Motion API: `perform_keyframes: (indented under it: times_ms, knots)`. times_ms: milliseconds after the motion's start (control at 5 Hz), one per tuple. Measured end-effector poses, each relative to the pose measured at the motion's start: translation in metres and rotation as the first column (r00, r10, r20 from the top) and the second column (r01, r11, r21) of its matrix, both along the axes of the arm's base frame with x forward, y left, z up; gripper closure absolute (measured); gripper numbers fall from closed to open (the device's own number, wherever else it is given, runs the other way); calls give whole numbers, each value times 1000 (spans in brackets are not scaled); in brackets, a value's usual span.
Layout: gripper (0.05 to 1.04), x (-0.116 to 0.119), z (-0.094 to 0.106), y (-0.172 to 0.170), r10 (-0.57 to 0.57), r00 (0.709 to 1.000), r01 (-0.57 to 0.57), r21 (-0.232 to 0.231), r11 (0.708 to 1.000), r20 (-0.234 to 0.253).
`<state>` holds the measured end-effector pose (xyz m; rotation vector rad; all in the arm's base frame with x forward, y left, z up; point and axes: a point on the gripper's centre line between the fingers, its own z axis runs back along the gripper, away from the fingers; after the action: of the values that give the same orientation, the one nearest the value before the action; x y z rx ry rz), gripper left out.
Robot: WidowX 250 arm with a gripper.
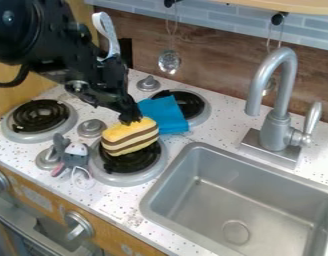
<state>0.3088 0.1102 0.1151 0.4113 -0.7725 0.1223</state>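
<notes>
While at one striped block (pixel 130 138), one claw (pixel 130 119), open or closed unclear; three burners (pixel 40 116).

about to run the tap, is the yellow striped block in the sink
No, the yellow striped block is over a black stove burner.

The desk (pixel 103 197) is a white, dark-speckled toy-kitchen counter with three round black coil burners (pixel 120 178) in grey rings, three round grey knobs (pixel 92 128), a grey rectangular sink (pixel 233 185) and a curved grey faucet (pixel 277 132). A bright blue cloth (pixel 168 116) lies partly over the rear burner. A grey plush mouse (pixel 74 157) lies beside the front burner. Over that burner is a yellow, brown-striped wedge (pixel 130 137) (whether fully resting there, I cannot tell).
</notes>
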Motion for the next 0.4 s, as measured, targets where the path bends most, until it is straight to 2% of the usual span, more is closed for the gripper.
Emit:
perform_keyframes:
  times_ms: [200,400]
  knots:
    - [84,-1,-8,-2,-3,1000,2,-8,1000,-22]
    - [84,2,-33,-9,-74,993,70,-51,996,-89]
